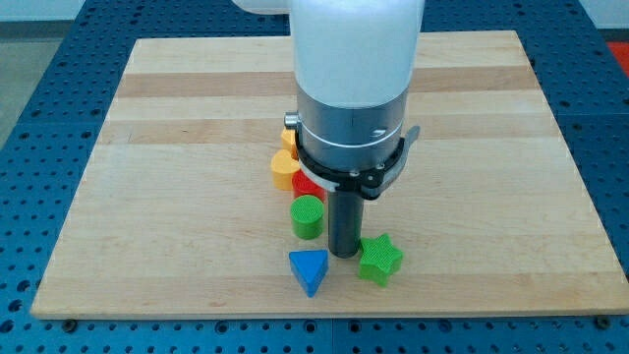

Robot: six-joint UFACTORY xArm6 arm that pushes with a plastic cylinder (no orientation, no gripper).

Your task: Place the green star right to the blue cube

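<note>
Wooden worktop (177, 147): one green star (379, 260) beside my tip (343, 255), one blue triangle (309, 269), one green cylinder (307, 216); no claw shows.

Upright white-and-silver arm, my tip (343, 255) down on the board.

green star (379, 260) | blue triangle (309, 269) | green cylinder (307, 216) | yellow block (284, 169) | red block (307, 186)

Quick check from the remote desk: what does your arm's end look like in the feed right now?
A wide white housing comes down from the view's top, then a silver metal ring with a black clamp band beneath. Below that hangs a straight dark rod; my tip sits left of the green star. No cables or markings show.
</note>
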